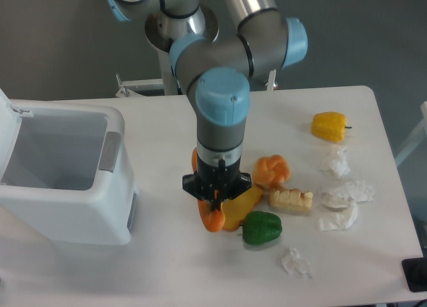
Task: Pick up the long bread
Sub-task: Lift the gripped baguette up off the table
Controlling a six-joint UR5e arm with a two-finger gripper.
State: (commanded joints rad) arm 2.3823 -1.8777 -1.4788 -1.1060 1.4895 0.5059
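End effector [215, 205] clamped on one long bread [212, 218], two peppers, one bun [272, 171], four crumpled papers

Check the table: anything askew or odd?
Crumpled white paper scraps litter the right side near the yellow pepper. The long bread hangs tilted in the gripper, its lower end by the toast slice.

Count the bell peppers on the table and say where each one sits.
2. The yellow bell pepper sits near the table's far right edge. The green bell pepper sits toward the front, just right of the long bread. The arm could hide others.
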